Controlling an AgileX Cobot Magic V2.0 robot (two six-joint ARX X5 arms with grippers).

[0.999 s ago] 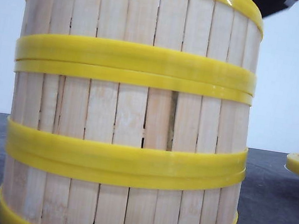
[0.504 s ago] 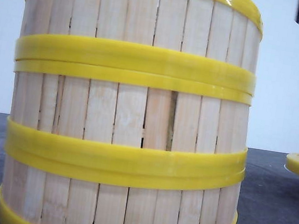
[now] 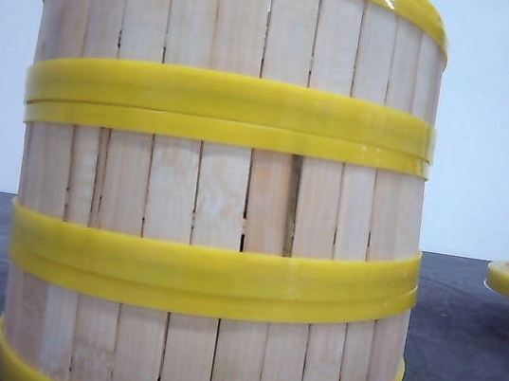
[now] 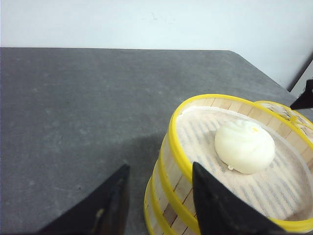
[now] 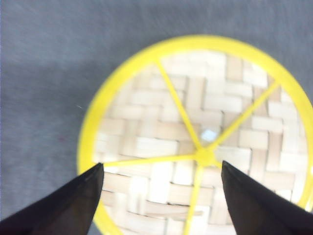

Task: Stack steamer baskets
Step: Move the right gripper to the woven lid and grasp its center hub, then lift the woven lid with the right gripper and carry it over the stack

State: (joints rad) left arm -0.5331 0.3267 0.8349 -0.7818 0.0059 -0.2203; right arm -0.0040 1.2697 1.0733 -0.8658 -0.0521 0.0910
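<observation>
Three steamer baskets (image 3: 220,195) stand stacked upright on the grey table — pale wooden slats, yellow rims — the top one open, holding a white bun (image 4: 244,146).

Three steamer baskets (image 3: 222,186) stood stacked as one tall column that filled most of the front view and blocked passage through the table's (image 3: 457,374) middle. Bare table lay open on both sides of it. The top basket was uncovered, a bun (image 4: 244,146) lying inside. The lid (image 5: 200,142) lay flat, well apart to the right, beneath the spread right gripper (image 5: 161,196).
</observation>
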